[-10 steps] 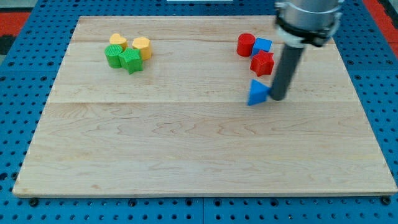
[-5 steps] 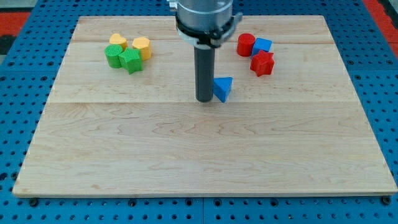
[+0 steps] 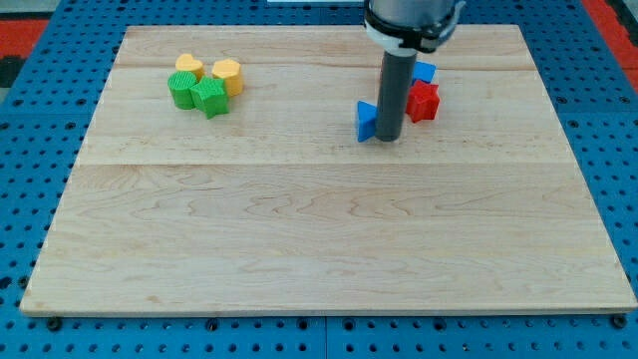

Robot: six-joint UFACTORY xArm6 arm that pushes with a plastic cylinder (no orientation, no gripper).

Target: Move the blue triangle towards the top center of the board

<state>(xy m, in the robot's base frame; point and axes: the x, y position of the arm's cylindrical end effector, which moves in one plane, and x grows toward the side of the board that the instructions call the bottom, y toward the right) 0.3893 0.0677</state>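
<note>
You see my tip (image 3: 390, 138) pressed against the view's right side of the blue triangle (image 3: 366, 120) (no claw here, just a rod), right of centre on the worktop (image 3: 299, 229).

I see a pale wooden board (image 3: 299, 249) filling most of the view, made of long planks joined side by side, their seams running from the view's left to the view's right. Its grain shows as soft brown streaks, and the light falls evenly across it, with only faint shadows. Around the board on every side lies a blue perforated base (image 3: 40, 329), dotted with regular rows of small round holes. At the view's top left corner a patch of red surface (image 3: 20, 25) shows beyond the blue, and another red patch (image 3: 613, 20) sits at the top right corner. No walls or windows are in view.
</note>
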